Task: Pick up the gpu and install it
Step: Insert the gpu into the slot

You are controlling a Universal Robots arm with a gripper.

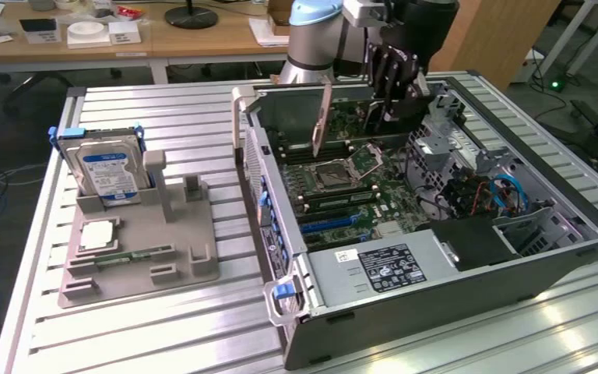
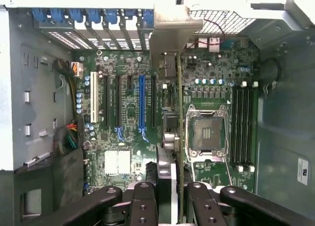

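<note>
The claw (image 1: 401, 107) holds the gpu (image 1: 327, 117) upright above the motherboard (image 1: 353, 196).

Cool, even light from overhead is washing the ribbed bench (image 1: 174, 327); pale glare is streaking its slats at the exterior view's lower right; the open computer case (image 1: 548, 265) is shading its own interior softly; in the wrist view the top rim of the case is bleaching near white, while the claw (image 2: 170, 186) is sitting dim against the brighter, evenly lit motherboard (image 2: 128, 113).
</note>
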